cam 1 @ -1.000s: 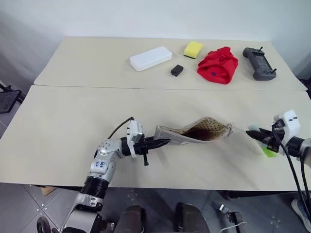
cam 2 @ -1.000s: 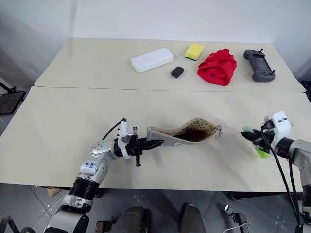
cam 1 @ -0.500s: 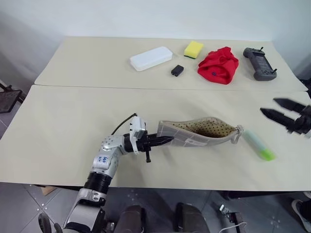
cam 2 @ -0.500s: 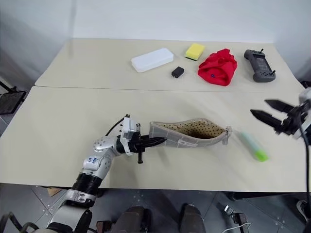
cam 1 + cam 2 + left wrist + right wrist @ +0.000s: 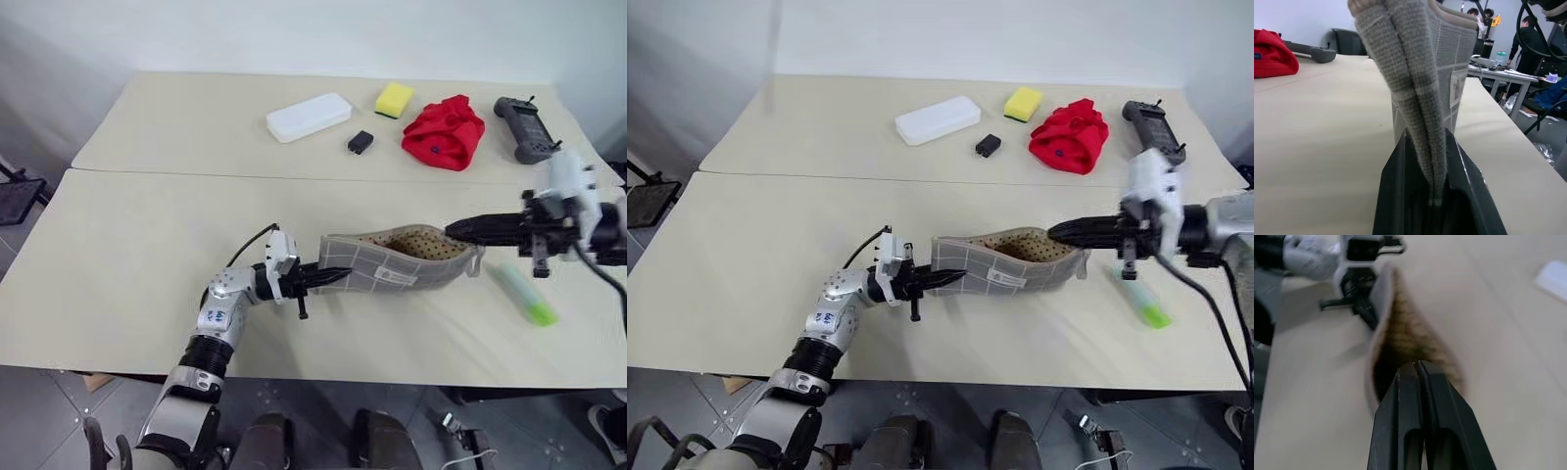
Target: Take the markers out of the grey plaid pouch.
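Pouch (image 5: pixel 397 264) lies on the near table, mouth open and facing up, and our left gripper (image 5: pixel 328 280) clamps its closed end between both fingers. Our right gripper (image 5: pixel 458 231) has its fingers pressed together, holding nothing, tips at the open mouth. One marker (image 5: pixel 522 294) lies just beside the pouch's far end.
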